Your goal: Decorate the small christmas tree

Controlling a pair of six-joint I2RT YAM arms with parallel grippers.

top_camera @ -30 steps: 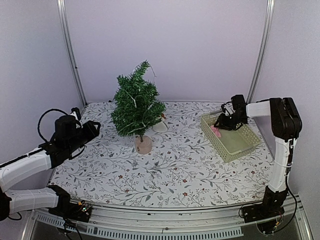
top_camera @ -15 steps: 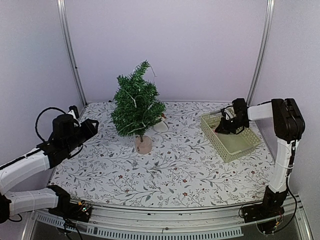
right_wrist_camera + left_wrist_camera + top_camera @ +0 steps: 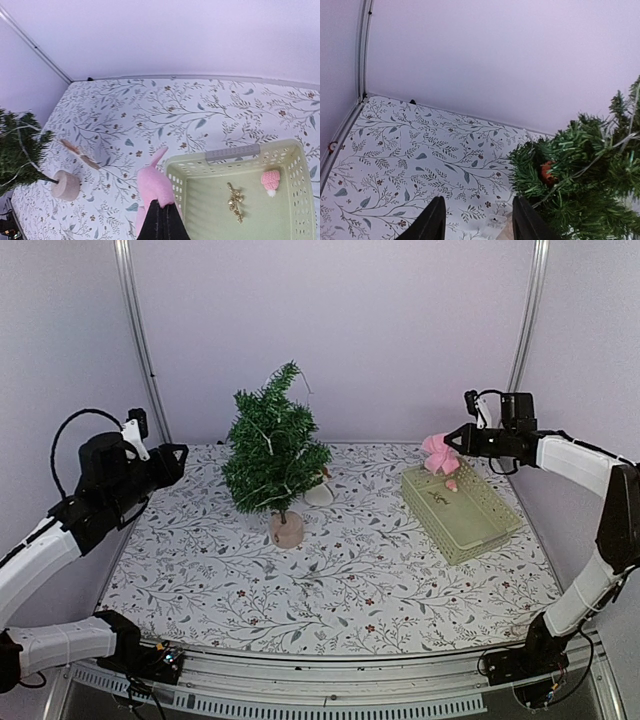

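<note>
Floral-printed table. Bristly dark-green small christmas tree, round pale base, upright at 11 o'clock. Perforated pale-green basket, rectangular, 2 o'clock. At 9 o'clock, left gripper, fingers apart, empty. Above the basket's far corner, right gripper, fingers clamped on soft pink ornament. Inside basket: gold sprig, knitted pink hat.
</note>
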